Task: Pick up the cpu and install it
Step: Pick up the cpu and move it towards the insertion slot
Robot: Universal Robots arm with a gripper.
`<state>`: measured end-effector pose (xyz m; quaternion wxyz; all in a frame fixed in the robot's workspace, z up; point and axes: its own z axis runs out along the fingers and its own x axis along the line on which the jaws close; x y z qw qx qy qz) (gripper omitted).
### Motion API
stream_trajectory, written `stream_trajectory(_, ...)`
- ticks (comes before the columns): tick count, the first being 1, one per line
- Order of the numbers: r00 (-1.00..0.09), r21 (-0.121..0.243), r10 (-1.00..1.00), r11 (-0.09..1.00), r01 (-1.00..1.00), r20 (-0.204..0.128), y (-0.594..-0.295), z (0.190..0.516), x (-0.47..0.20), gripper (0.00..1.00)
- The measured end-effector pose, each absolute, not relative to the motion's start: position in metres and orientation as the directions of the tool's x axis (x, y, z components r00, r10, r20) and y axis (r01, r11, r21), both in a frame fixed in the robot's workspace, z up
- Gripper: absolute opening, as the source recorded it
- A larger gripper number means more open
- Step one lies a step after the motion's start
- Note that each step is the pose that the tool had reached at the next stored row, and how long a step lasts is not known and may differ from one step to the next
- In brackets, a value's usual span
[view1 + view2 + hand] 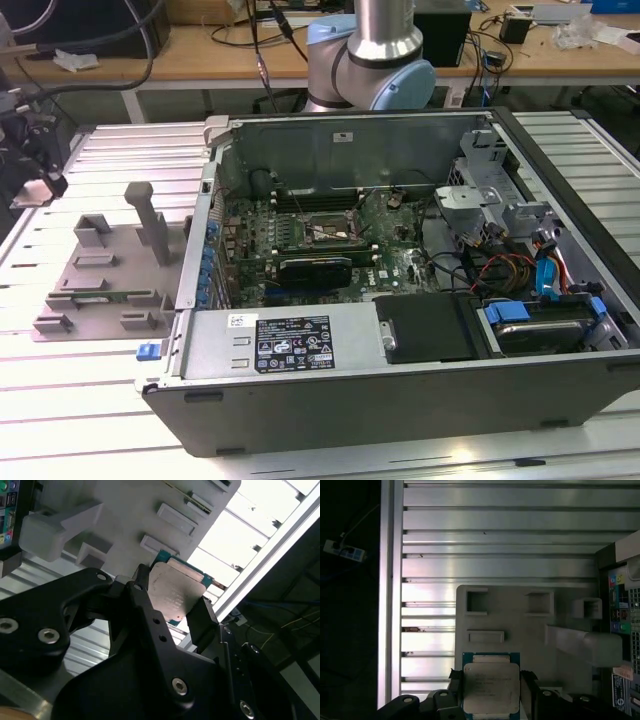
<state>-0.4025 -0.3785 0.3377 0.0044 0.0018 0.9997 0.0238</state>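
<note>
The jaws are clenched on the cpu (491, 687), holding it above the grey tray (520, 617) on the counter (485, 535).

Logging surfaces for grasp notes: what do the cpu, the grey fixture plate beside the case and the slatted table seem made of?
The cpu: dull silvery metal lid, softly reflective, on a green-blue board rim. The grey fixture plate: matte, uniform grey with moulded pockets, probably plastic. The slatted table: bright metal, likely aluminium, judging by its streaky glare.
</note>
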Motion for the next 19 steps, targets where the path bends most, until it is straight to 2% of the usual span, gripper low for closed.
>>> stream_trajectory(19,-1.0,0.048,0.004,0.999,0.003,-0.009,-0.378,0.383,-0.402,0.55)
